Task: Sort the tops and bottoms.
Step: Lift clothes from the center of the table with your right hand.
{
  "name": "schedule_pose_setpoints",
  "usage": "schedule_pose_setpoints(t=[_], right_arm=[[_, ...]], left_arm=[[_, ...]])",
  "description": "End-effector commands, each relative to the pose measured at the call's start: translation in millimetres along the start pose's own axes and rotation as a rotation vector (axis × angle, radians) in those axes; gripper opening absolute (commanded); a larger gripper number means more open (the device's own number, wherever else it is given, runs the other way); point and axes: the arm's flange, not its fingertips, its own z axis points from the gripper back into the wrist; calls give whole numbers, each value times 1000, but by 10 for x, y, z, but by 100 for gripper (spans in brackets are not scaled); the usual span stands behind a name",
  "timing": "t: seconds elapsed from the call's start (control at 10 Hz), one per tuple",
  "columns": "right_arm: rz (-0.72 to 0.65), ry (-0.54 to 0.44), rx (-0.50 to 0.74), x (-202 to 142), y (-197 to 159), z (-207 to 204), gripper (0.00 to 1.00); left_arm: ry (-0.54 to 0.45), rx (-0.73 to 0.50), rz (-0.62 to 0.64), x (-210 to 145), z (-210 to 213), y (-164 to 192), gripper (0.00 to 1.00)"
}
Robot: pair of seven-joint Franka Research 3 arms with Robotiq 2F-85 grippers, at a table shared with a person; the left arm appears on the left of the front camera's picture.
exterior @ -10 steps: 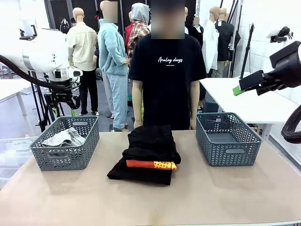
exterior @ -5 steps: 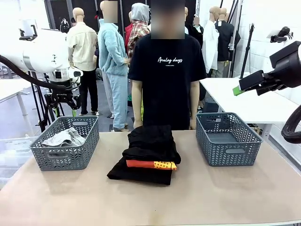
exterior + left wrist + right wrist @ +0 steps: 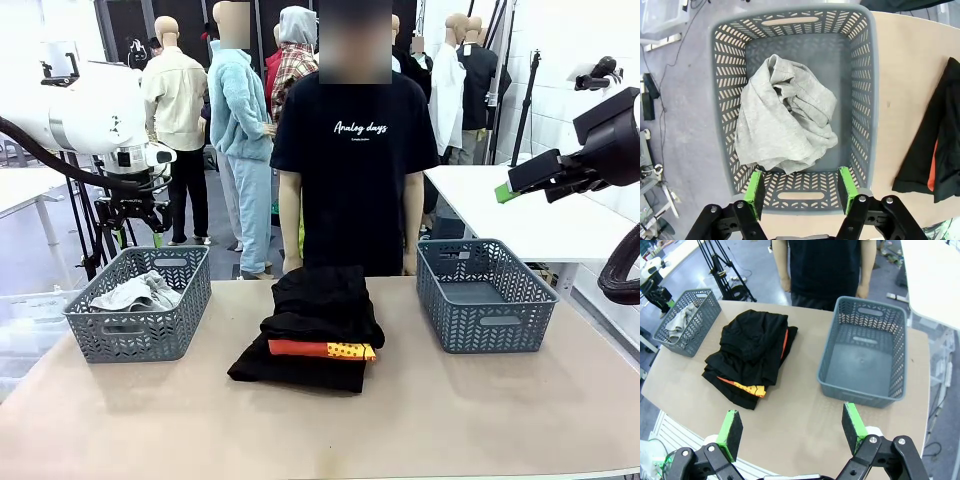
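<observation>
1. 2 grey baskets sit on the tabletop [image 3: 480,420]: the left basket [image 3: 135,338] and the right basket [image 3: 487,322].
2. I read the left claw [image 3: 800,174] as spread, with nothing between its green pads. It hovers directly above the left basket.
3. The grey-white top [image 3: 780,125] lies crumpled inside the left basket.
4. The right claw [image 3: 791,420] is spread and holds nothing, raised high over the tabletop's right side.
5. A stack lies mid-tabletop, between the baskets: black bottoms [image 3: 325,305] above and below, with the orange top [image 3: 305,348] sandwiched between them.
6. A person [image 3: 355,150] stands at the far edge, behind the stack.
</observation>
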Motion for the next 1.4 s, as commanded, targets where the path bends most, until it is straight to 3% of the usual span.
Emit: schedule_pose_setpoints(t=[0.0,0.6,0.8,1.0,1.2,1.3], right_arm=[[0,5,10,0,-4,-7,100],[0,5,10,0,-4,-7,100],[0,5,10,0,-4,-7,100],[0,5,10,0,-4,-7,100],[0,5,10,0,-4,-7,100],[0,5,10,0,-4,-7,100]], left_arm=[[-1,9,1,1,1,20,76],[0,0,0,0,0,0,76],[-129,-144,-221,-131,504,-195,76],[-295,-206,-373,-590,1060,-252,76],[-399,-188,-449,-1041,1442,-151,76],[-427,-162,-415,-1161,1533,-104,76]])
